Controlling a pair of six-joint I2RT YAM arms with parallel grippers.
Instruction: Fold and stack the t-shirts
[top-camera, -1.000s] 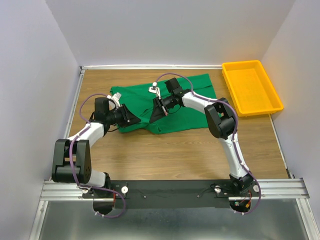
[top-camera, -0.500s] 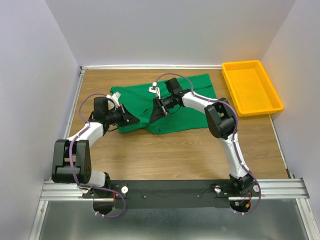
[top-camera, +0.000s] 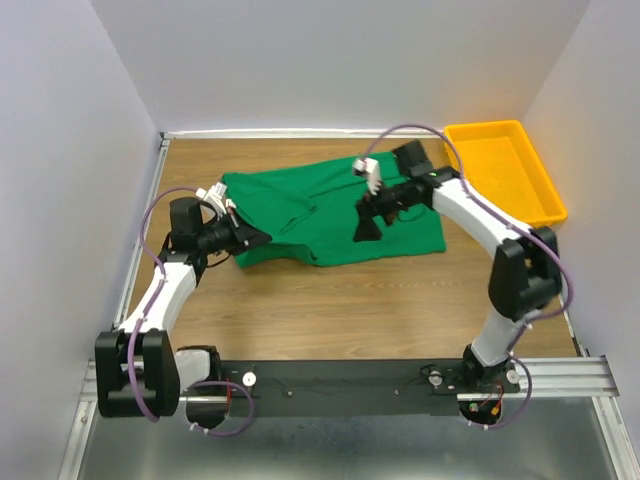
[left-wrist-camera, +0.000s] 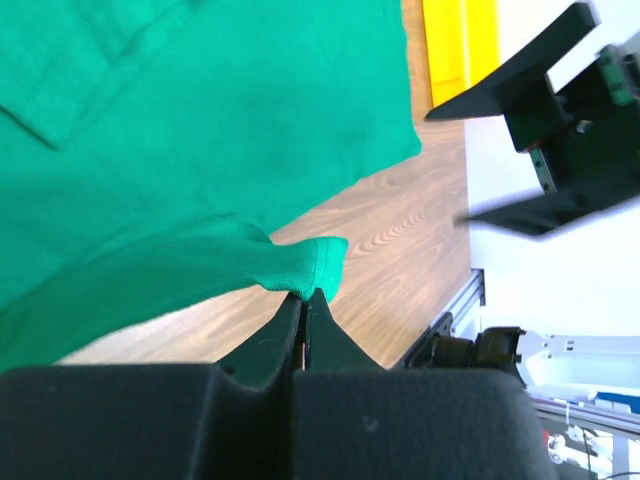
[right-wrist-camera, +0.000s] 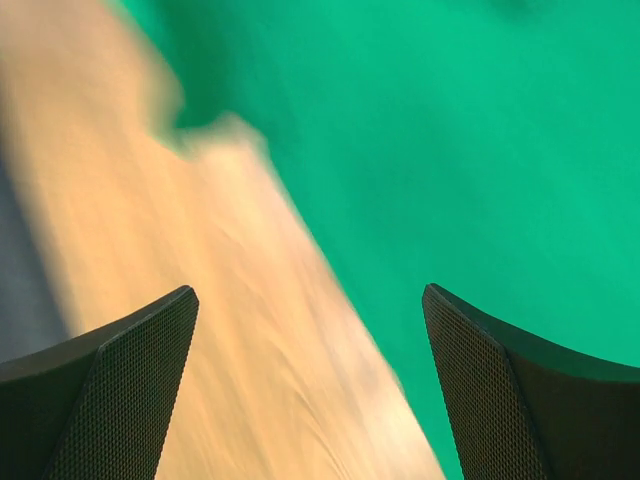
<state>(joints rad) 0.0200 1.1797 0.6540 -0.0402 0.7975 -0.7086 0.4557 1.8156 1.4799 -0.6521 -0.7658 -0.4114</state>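
An emerald-green t-shirt (top-camera: 330, 208) lies spread on the wooden table (top-camera: 330, 300), with a folded flap near its left side. My left gripper (top-camera: 256, 238) is at the shirt's left lower corner. In the left wrist view the left gripper (left-wrist-camera: 305, 298) is shut on the shirt's hem (left-wrist-camera: 300, 268), which lifts off the wood. My right gripper (top-camera: 366, 222) hovers over the shirt's right half. In the blurred right wrist view the right gripper (right-wrist-camera: 308, 295) is open and holds nothing, above the shirt's edge (right-wrist-camera: 450, 150) and bare wood.
A yellow plastic tray (top-camera: 503, 172) stands at the back right, close to the right arm's elbow, and also shows as the tray (left-wrist-camera: 460, 50) in the left wrist view. Grey walls close the table on three sides. A metal rail (top-camera: 350, 380) runs along the near edge.
The right gripper opened, let go of the shirt and swung right. The left gripper shut on the hem and rose a little. The shirt now lies about as wide as before.
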